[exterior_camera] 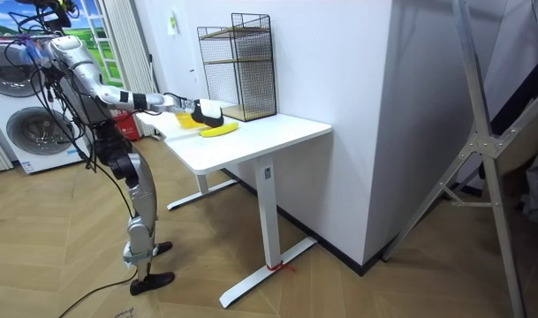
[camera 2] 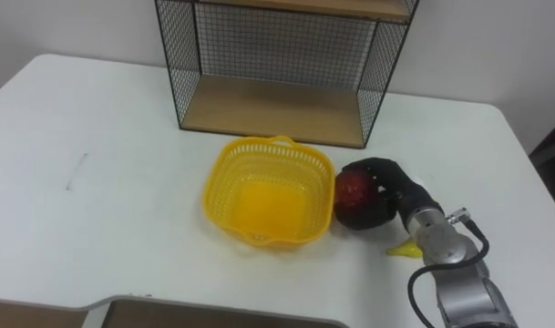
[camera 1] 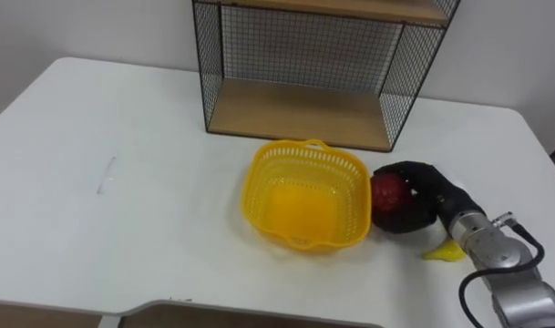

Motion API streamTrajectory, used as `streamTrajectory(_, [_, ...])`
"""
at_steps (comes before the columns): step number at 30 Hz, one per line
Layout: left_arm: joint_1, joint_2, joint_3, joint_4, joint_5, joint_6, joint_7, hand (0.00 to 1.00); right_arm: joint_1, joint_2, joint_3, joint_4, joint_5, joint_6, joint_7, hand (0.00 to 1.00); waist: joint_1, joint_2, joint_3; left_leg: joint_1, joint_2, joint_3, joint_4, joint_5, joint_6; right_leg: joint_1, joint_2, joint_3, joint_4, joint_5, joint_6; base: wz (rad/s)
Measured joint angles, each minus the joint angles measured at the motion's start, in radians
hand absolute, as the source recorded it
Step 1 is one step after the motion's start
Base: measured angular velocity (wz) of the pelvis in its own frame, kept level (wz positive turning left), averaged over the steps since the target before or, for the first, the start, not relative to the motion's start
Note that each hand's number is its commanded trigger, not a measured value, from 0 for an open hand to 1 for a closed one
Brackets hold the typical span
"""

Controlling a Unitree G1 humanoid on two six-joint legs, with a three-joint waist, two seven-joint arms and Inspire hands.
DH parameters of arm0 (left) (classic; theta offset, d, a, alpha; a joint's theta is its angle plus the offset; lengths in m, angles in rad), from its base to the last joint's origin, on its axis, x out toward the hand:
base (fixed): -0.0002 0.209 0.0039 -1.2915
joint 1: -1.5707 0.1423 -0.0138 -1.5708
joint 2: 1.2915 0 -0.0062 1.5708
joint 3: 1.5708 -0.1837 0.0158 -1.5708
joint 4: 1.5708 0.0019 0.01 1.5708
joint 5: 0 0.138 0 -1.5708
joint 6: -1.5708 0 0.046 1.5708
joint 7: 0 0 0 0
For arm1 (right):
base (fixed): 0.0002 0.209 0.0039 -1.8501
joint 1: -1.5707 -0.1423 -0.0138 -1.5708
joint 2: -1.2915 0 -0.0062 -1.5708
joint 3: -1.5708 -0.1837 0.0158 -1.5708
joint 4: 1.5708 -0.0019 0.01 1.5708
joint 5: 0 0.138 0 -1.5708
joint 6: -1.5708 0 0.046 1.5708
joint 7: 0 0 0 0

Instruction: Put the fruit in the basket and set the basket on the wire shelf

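A yellow plastic basket (camera 1: pixel 306 195) (camera 2: pixel 270 190) sits empty on the white table, in front of the black wire shelf (camera 1: pixel 304 68) (camera 2: pixel 277 64). Just right of the basket, my right hand (camera 1: pixel 421 196) (camera 2: pixel 391 187) is curled round a red apple (camera 1: pixel 389 195) (camera 2: pixel 354 193) that rests close to the basket's right wall. Behind the wrist, a yellow banana (camera 1: pixel 444 252) (camera 2: pixel 405 248) lies on the table, mostly hidden by my forearm. In the room view I stand at the table's long front side with the right arm stretched over it; the banana (exterior_camera: pixel 219 130) shows near the hand (exterior_camera: pixel 202 111).
The wire shelf has a wooden bottom board (camera 1: pixel 295 114) and an upper board. The table (camera 1: pixel 122 182) runs wide to the left of the basket. Its front edge has a cut-out near me. A washing machine (exterior_camera: pixel 26 128) stands behind me.
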Motion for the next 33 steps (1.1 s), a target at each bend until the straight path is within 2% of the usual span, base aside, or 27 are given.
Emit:
streamTrajectory(4, [0.002, 0.000, -0.003, 0.000, 0.001, 0.000, 0.001, 0.00, -0.009, 0.004, -0.007, 0.067, 0.149, -0.011, -0.032, 1.00, -0.005, -0.001, -0.0004, 0.004, 0.000, 0.000, 0.000, -0.001, 0.001, 0.016, 0.001, 0.001, -0.012, 0.003, 0.002, 0.03])
streamTrajectory(8, [0.006, -0.001, -0.002, -0.002, 0.001, 0.008, 0.005, 0.00, -0.001, 0.015, -0.020, 0.076, 0.235, -0.007, -0.041, 1.00, -0.012, -0.003, -0.0015, 0.006, 0.000, 0.002, -0.001, -0.001, 0.001, 0.017, 0.001, 0.003, -0.013, 0.003, 0.001, 0.00])
streamTrajectory(13, [0.020, 0.000, 0.000, -0.011, 0.020, 0.008, 0.005, 0.00, 0.041, 0.031, -0.025, 0.076, 0.481, -0.010, -0.050, 1.00, -0.012, 0.001, -0.0024, 0.007, 0.000, 0.002, -0.003, -0.001, 0.001, 0.016, 0.002, 0.002, -0.016, 0.003, 0.001, 0.00])
streamTrajectory(16, [0.034, -0.006, -0.001, -0.012, 0.023, 0.007, 0.006, 0.00, 0.073, 0.047, -0.021, 0.076, 0.666, -0.013, -0.036, 1.00, -0.024, 0.010, -0.0033, 0.013, 0.001, 0.002, -0.002, -0.002, 0.001, 0.023, 0.003, 0.003, -0.013, 0.004, 0.001, 0.00])
streamTrajectory(18, [0.043, -0.012, 0.001, -0.012, 0.023, 0.007, 0.006, 0.00, 0.086, 0.055, -0.021, 0.076, 0.728, -0.016, -0.037, 1.00, -0.033, 0.020, -0.0041, 0.021, 0.001, 0.002, -0.002, -0.005, 0.001, 0.032, 0.003, 0.002, -0.013, 0.004, 0.001, 0.00])
streamTrajectory(22, [0.050, -0.022, 0.002, -0.012, 0.024, 0.007, 0.006, 0.00, 0.098, 0.057, -0.022, 0.073, 0.805, -0.022, -0.023, 1.00, -0.042, 0.038, -0.0134, 0.023, 0.001, 0.002, -0.001, -0.005, 0.001, 0.033, 0.002, 0.001, -0.014, 0.004, 0.002, 0.00])
streamTrajectory(27, [0.068, -0.023, 0.000, -0.017, 0.022, 0.003, 0.006, 0.00, 0.114, 0.068, -0.021, 0.057, 0.884, -0.022, -0.003, 1.00, -0.059, 0.042, -0.0135, 0.032, 0.000, 0.006, -0.005, -0.005, 0.001, 0.034, 0.002, 0.006, -0.028, 0.004, 0.003, -0.01])
streamTrajectory(33, [0.065, -0.023, 0.000, -0.020, 0.023, -0.007, 0.006, 0.00, 0.116, 0.068, -0.020, -0.026, 0.882, -0.020, -0.009, 1.00, -0.059, 0.040, -0.0138, 0.019, 0.000, 0.006, -0.010, -0.004, 0.002, 0.018, 0.003, 0.009, -0.023, 0.006, 0.003, -0.01])
